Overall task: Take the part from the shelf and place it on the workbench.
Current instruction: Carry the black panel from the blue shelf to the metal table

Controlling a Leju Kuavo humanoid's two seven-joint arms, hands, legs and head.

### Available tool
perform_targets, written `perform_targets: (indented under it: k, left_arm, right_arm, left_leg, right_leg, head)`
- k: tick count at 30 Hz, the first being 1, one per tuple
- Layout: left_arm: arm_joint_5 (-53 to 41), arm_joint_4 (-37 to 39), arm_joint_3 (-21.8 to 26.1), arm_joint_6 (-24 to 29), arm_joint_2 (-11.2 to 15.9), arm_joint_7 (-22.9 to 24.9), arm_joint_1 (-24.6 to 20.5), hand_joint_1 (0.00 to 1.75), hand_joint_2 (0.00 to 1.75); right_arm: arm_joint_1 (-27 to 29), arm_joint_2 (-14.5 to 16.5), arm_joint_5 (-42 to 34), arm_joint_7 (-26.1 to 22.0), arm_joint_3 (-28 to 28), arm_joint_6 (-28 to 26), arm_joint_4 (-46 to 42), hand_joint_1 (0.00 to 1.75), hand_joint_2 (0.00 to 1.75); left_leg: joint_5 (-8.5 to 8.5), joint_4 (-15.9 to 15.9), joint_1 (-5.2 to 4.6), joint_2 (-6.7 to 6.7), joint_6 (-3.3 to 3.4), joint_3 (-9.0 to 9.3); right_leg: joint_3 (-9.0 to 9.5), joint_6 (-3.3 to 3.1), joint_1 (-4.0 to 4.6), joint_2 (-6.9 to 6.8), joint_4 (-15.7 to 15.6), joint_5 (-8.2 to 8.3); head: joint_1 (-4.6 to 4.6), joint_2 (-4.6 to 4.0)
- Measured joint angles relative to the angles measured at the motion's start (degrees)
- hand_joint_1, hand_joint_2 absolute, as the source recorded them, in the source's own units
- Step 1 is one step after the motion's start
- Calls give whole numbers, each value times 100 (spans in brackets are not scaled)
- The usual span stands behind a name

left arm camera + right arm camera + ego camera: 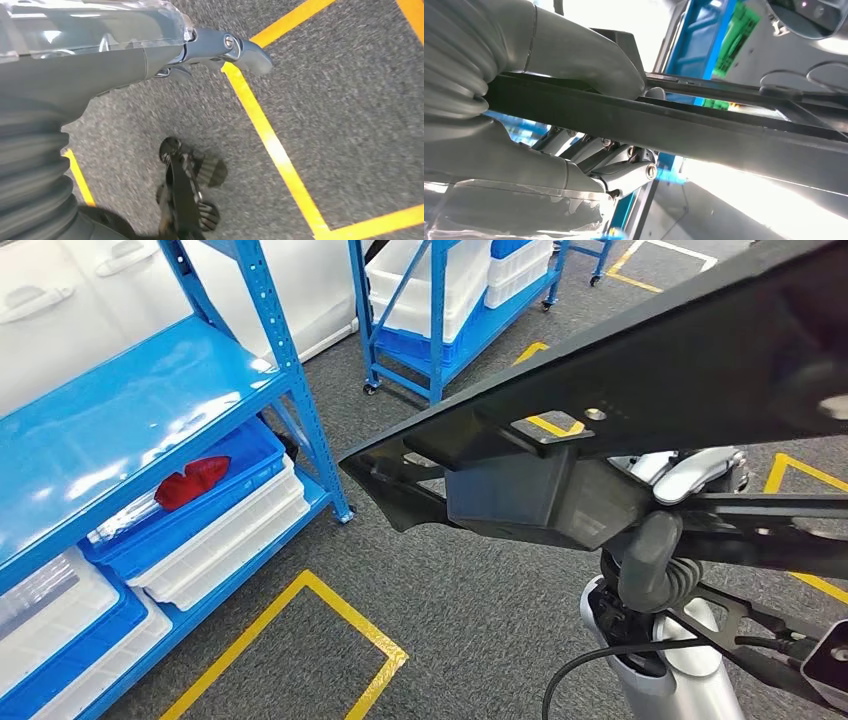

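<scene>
**Inspector:** Head view first. Where does the part sit?

**Assistant:** The black part (640, 390), a long flat panel with a boxy block beneath it, runs from about nine o'clock of centre up to the two o'clock corner. It is off the shelf (130, 410) and in the air over grey carpet (470, 630). The right hand (665, 510) grasps it from below at four o'clock, with the grey thumb wrapped up against the block.

**Inspector:** And the surroundings?

**Assistant:** The blue shelf fills the nine o'clock side. On a lower level a blue bin (215, 505) holds a red object (192, 483). A second blue rack (450, 300) stands at twelve o'clock. Yellow floor lines (330, 610) cross the carpet at six o'clock.

**Inspector:** Left wrist view?

**Assistant:** The left hand (200, 55) hangs over carpet and yellow tape (272, 145). It holds nothing. The visible fingers (245, 52) reach out past the cover; whether they are spread or curled cannot be told.

**Inspector:** Right wrist view?

**Assistant:** The right hand is clamped on the part (704, 130). The dark bar passes between the thumb (589, 55) on one side and the fingers (624, 172) on the other, both touching it. Blue shelf posts (704, 45) stand behind.
</scene>
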Motion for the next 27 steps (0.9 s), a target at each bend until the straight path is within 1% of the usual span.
perform_targets:
  k: [1, 2, 3, 4, 5, 6, 7, 8, 9, 10, 11, 12, 13, 14, 15, 16, 17, 18, 19, 20, 21, 22, 23, 24, 25, 26, 27]
  left_arm:
    - [-7, 0, -3, 26, -1, 31, 17, 0, 175]
    - [-17, 0, -7, 48, -2, 55, 33, 0, 175]
    - [-26, 0, -11, 61, -3, 70, 43, 0, 175]
    - [-34, 0, -15, 67, -4, 79, 48, 0, 175]
    - [-38, 0, -19, 70, -5, 83, 48, 0, 175]
    - [-40, 0, -20, 71, -5, 86, 48, 0, 175]
    - [-42, 0, -21, 72, -6, 90, 49, 0, 175]
    - [-42, 0, -22, 73, -7, 97, 51, 0, 175]
    - [-43, 0, -22, 73, -8, 109, 51, 0, 175]
    - [-42, 0, -23, 75, -9, 119, 47, 0, 175]
    - [-39, 0, -23, 78, -19, 130, 40, 0, 175]
    - [-37, 0, -23, 82, -28, 137, 30, 0, 175]
    - [-35, 0, -23, 86, -40, 139, 24, 0, 175]
    - [-34, 0, -22, 89, -56, 141, 27, 0, 175]
    - [-35, 0, -22, 88, -65, 140, 36, 0, 175]
    - [-38, 0, -22, 84, -78, 138, 47, 0, 175]
    - [-43, 0, -23, 80, -95, 137, 56, 0, 175]
    - [-47, 0, -25, 77, -112, 136, 56, 0, 175]
    - [-50, 0, -26, 76, -132, 137, 50, 0, 175]
    - [-52, 0, -27, 77, -153, 138, 42, 0, 175]
    - [-56, 0, -29, 82, -169, 144, 34, 0, 175]
    - [-62, 0, -30, 91, -184, 151, 28, 0, 175]
    - [-72, 0, -31, 102, -192, 160, 27, 0, 175]
    - [-83, 0, -32, 112, -195, 169, 29, 0, 175]
    - [-95, 0, -34, 116, -201, 173, 31, 0, 175]
    - [-114, 0, -41, 109, -204, 175, 32, 0, 175]
    - [-133, 0, -55, 97, -207, 174, 28, 0, 175]
  right_arm:
    - [12, 2, 25, -6, 22, -27, 8, 175, 175]
    - [25, 2, 45, -11, 43, -51, 17, 175, 175]
    - [36, 2, 58, -16, 61, -68, 24, 175, 175]
    - [44, 2, 63, -24, 75, -80, 28, 175, 175]
    - [46, 2, 64, -31, 83, -88, 30, 175, 175]
    - [46, 2, 64, -38, 86, -90, 31, 175, 175]
    - [44, 2, 64, -43, 90, -91, 32, 175, 175]
    - [43, 2, 62, -44, 94, -93, 32, 175, 175]
    - [45, 1, 60, -40, 97, -97, 33, 175, 175]
    - [48, 1, 55, -36, 101, -104, 33, 175, 175]
    - [56, -1, 46, -30, 102, -112, 33, 175, 175]
    - [63, -5, 30, -25, 103, -119, 33, 175, 175]
    - [71, -10, 8, -25, 103, -123, 33, 175, 175]
    - [86, -15, -19, -30, 103, -124, 34, 175, 175]
    - [110, -20, -47, -40, 103, -120, 37, 175, 175]
    - [145, -23, -68, -54, 103, -113, 43, 175, 175]
    - [189, -28, -82, -68, 102, -105, 51, 175, 175]
    - [231, -34, -88, -80, 102, -95, 62, 175, 175]
    - [267, -43, -91, -96, 100, -86, 71, 175, 175]
    - [294, -55, -96, -118, 96, -72, 78, 175, 175]
    - [312, -67, -102, -146, 87, -55, 80, 175, 175]
    - [328, -79, -110, -175, 75, -34, 81, 175, 175]
    - [341, -87, -117, -202, 62, -13, 81, 175, 175]
    - [354, -97, -122, -224, 48, 1, 81, 175, 175]
    - [374, -109, -119, -246, 31, 6, 80, 175, 175]
    - [402, -122, -107, -270, 9, -2, 77, 175, 175]
    - [438, -141, -89, -299, -20, -26, 71, 175, 175]
  left_leg:
    - [-156, 396, 0, -44, -8, -186]
    - [-213, 657, 0, -59, -10, -318]
    - [-151, 698, 0, -65, -5, -350]
    - [25, 496, 2, -84, 6, -270]
    - [267, 103, 7, -154, 22, -99]
    - [459, -311, 16, -295, 42, 84]
    - [594, -665, 26, -425, 59, 238]
    - [647, -873, 30, -526, 75, 324]
    - [635, -941, 25, -562, 92, 352]
    - [641, -965, 19, -509, 111, 360]
    - [660, -983, 23, -438, 145, 366]
    - [681, -1009, 28, -365, 185, 377]
    - [701, -1037, 33, -287, 224, 383]
    - [712, -1058, 32, -205, 256, 386]
    - [711, -1062, 14, -128, 275, 386]
    - [706, -1061, -1, -44, 284, 382]
    - [700, -1059, -12, 42, 288, 382]
    - [693, -1056, -19, 124, 289, 382]
    - [683, -1052, -23, 202, 285, 386]
    - [669, -1045, -26, 273, 276, 394]
    - [653, -1037, -32, 332, 262, 406]
    - [632, -1028, -47, 387, 240, 417]
    - [615, -1022, -61, 435, 215, 429]
    - [601, -1020, -73, 483, 190, 440]
    - [590, -1022, -82, 544, 160, 451]
    - [573, -1023, -76, 597, 132, 459]
    - [529, -991, -62, 570, 101, 458]
  right_leg:
    - [-5, -7, 5, 74, 2, 3]
    - [-6, -10, 9, 153, 4, 5]
    - [-4, -10, 12, 231, 7, 6]
    - [3, -7, 12, 311, 13, 6]
    - [10, 0, 11, 389, 22, 4]
    - [11, 14, 14, 461, 35, 1]
    - [-2, 40, 14, 536, 53, 2]
    - [-24, 74, 9, 605, 64, 8]
    - [-51, 113, -1, 673, 67, 22]
    - [-75, 155, -13, 745, 61, 41]
    - [-93, 189, -21, 758, 65, 47]
    - [-127, 217, -13, 657, 119, 11]
    - [-204, 243, -1, 492, 269, -87]
    - [-337, 264, 3, 290, 549, -250]
    - [-520, 286, 3, 122, 925, -444]
    - [-714, 307, -11, 51, 1326, -616]
    - [-855, 322, -26, 24, 1623, -709]
    - [-895, 332, -36, 11, 1717, -694]
    - [-808, 335, -41, -12, 1565, -574]
    - [-603, 329, -40, -70, 1193, -385]
    - [-367, 307, -24, -216, 751, -239]
    - [-172, 272, -2, -350, 381, -128]
    - [-53, 234, 23, -450, 151, -81]
    - [-22, 198, 47, -499, 69, -88]
    - [-32, 166, 61, -434, 67, -75]
    - [-35, 136, 56, -357, 55, -64]
    - [-32, 105, 46, -288, 33, -49]
  head:
    - [-5, 0]
    - [-6, 0]
    - [-7, 0]
    - [-7, 0]
    - [-6, 0]
    - [-5, 0]
    - [-3, 0]
    - [-2, 0]
    - [-2, 0]
    - [-2, 0]
    - [-2, 0]
    - [4, 0]
    - [13, 0]
    - [21, 0]
    - [27, 0]
    - [31, 0]
    - [30, 0]
    - [31, 0]
    - [31, 0]
    - [31, 0]
    - [31, 0]
    - [27, 0]
    - [25, 0]
    - [22, 0]
    - [19, 0]
    - [20, 0]
    - [19, 0]
